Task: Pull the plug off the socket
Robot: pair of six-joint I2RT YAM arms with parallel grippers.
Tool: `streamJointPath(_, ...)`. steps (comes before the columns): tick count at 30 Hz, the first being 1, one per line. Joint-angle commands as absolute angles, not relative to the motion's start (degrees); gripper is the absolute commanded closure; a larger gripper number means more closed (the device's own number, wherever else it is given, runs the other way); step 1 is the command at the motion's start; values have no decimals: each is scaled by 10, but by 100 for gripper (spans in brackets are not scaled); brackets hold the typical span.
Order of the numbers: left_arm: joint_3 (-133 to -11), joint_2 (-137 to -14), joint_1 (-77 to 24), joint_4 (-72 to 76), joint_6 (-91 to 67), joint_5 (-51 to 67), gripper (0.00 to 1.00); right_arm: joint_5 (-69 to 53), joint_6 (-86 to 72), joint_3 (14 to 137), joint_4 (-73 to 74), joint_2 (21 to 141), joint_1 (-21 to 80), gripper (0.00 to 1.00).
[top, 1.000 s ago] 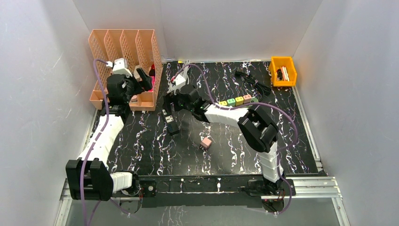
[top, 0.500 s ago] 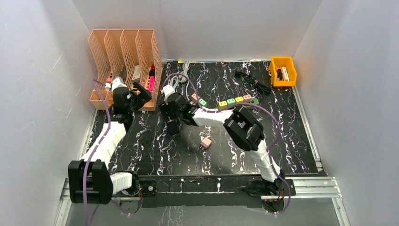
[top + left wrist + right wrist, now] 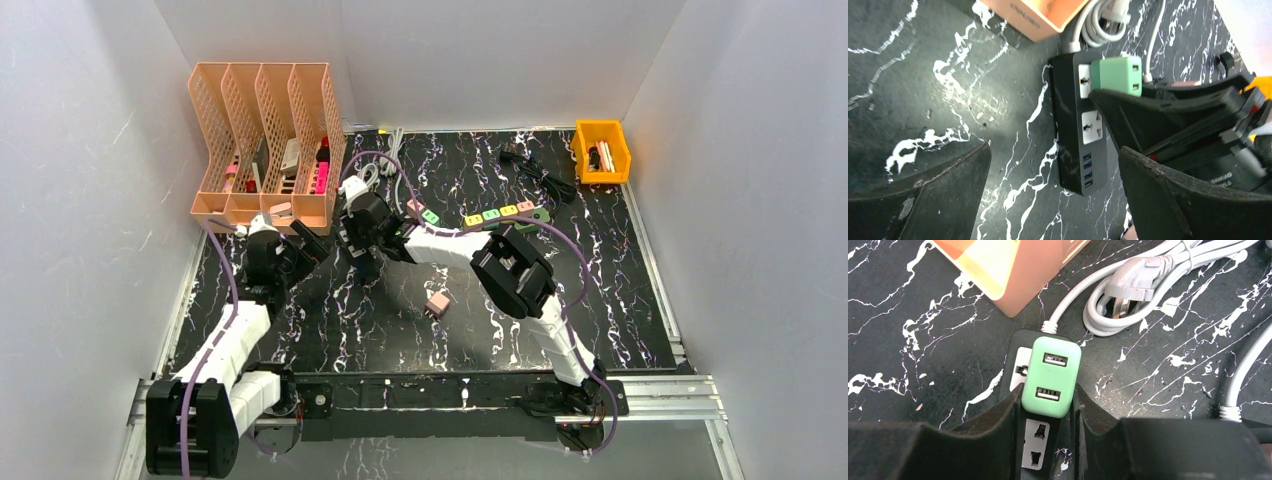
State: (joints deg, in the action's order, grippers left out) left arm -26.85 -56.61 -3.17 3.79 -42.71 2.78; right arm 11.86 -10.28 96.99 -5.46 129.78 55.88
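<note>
A mint-green plug (image 3: 1050, 376) with two USB ports sits in the upper outlet of a black socket strip (image 3: 1040, 440) lying on the marbled table. My right gripper (image 3: 1048, 400) is shut on the plug, one finger pressed to each side. In the left wrist view the plug (image 3: 1115, 75) stands on the strip (image 3: 1083, 150), with the right gripper's fingers (image 3: 1168, 110) around it. My left gripper (image 3: 1053, 150) hangs open to the left of the strip, touching nothing. From the top view the right gripper (image 3: 362, 245) hides the plug, and the left gripper (image 3: 300, 250) is just to its left.
An orange file organiser (image 3: 265, 140) stands at the back left, close to the strip. The strip's white coiled cable (image 3: 1138, 285) lies behind it. A pink adapter (image 3: 437, 305), a row of coloured adapters (image 3: 500, 213), a black cable (image 3: 535, 170) and a yellow bin (image 3: 602, 150) lie to the right.
My right gripper moved down over the strip and shut on the green plug. My left arm drew back from the organiser toward the near side, still open.
</note>
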Motion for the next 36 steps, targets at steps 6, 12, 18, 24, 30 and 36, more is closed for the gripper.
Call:
streamJointPath(6, -237, -591, -99, 139, -441, 125, 2, 70, -160, 975, -92, 1234, 537, 100)
streamJointPath(12, -251, -650, -169, 170, -451, 70, 2, 49, -180, 966, -100, 1200, 536, 100)
streamJointPath(18, -250, -674, -171, 181, -456, 36, 2, 2, -214, 933, -126, 1149, 526, 100)
streamJointPath(24, -239, -664, -172, 257, -466, 16, 2, -103, -254, 915, -146, 1121, 510, 100)
streamJointPath(30, -239, -685, -172, 332, -468, 45, 38, -190, -290, 895, -162, 1095, 494, 100)
streamJointPath(36, -234, -706, -172, 351, -481, 67, 100, -282, -367, 876, -189, 1078, 440, 100)
